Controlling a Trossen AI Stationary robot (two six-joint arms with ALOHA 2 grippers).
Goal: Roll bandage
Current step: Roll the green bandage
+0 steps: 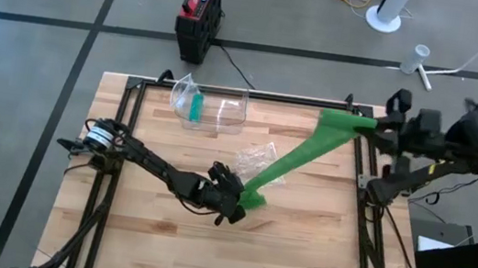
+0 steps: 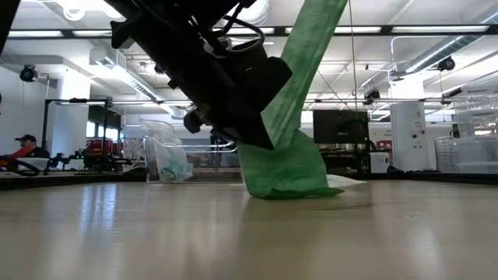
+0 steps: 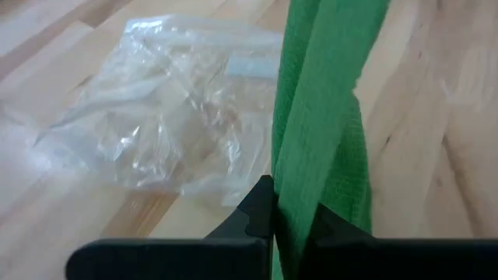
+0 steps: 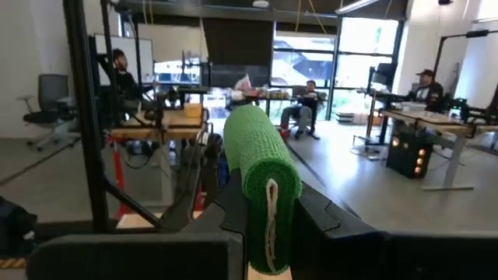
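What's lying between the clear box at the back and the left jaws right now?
In the high view, a crumpled clear plastic wrapper lies on the table between the clear box and the left gripper, beside the stretched green bandage.

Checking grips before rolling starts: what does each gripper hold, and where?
Left gripper pinches the green bandage at its low end near the table; right gripper clamps its raised far end.
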